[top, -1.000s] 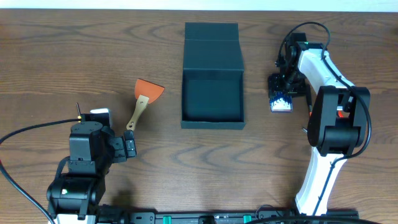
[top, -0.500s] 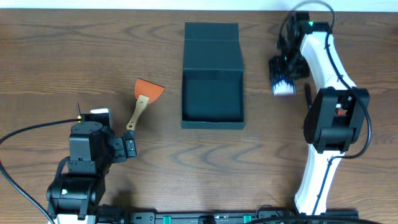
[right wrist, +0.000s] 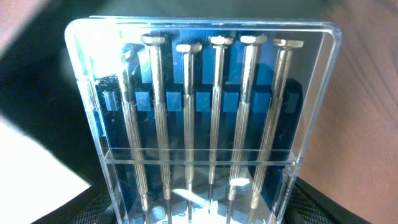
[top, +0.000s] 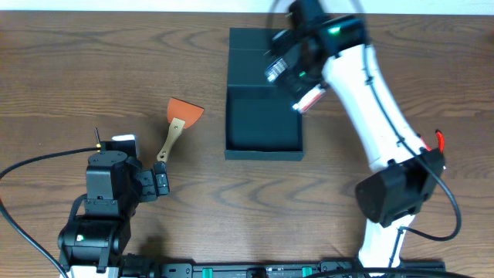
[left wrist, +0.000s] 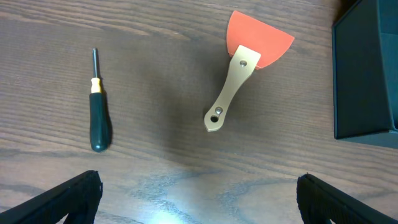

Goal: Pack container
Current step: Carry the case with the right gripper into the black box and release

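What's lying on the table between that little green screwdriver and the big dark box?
An orange-bladed scraper with a tan handle lies on the table between the screwdriver and the container, touching neither. The left wrist view shows this most clearly.

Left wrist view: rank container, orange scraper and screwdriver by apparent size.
1. container, largest, even though the frame edge crops it.
2. orange scraper.
3. screwdriver, shorter and much thinner than the scraper.
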Robot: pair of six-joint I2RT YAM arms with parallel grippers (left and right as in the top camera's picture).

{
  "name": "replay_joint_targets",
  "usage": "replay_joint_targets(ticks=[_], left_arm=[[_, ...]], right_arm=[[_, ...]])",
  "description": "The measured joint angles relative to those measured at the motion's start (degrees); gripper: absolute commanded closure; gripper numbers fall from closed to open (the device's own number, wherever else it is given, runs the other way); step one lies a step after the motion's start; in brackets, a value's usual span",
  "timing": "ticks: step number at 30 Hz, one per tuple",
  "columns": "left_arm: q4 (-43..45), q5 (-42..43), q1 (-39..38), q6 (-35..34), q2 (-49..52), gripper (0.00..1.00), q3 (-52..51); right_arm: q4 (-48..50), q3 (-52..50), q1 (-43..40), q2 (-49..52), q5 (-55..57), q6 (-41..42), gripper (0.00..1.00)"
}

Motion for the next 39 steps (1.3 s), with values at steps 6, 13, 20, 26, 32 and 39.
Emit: replay_joint_targets(ticks=[6, 13, 20, 26, 32, 39], left_arm=[[0.0, 0.0, 0.0, 0.0, 0.0, 0.02, 0.0], [0.0, 0.0, 0.0, 0.0, 0.0, 0.02, 0.0], [0.0, 0.0, 0.0, 0.0, 0.0, 0.02, 0.0], [0.0, 0.0, 0.0, 0.0, 0.0, 0.01, 0.0], [0.0, 0.0, 0.0, 0.0, 0.0, 0.01, 0.0], [0.0, 0.0, 0.0, 0.0, 0.0, 0.02, 0.0]], right_arm=[[2.3, -0.1, 7.3, 1.0, -0.6, -9.3, 0.96], [3.8, -0.2, 6.8, 7.2, -1.6, -14.1, 0.91], [4.0, -0.5, 3.6, 13.3, -4.5, -18.0, 0.81], [4.9, -0.5, 2.3, 17.9, -5.5, -19.7, 0.80], [5.0, -0.6, 2.3, 21.7, -5.9, -19.9, 0.44], [4.6, -0.7, 2.3, 22.1, -6.5, -17.2, 0.01]])
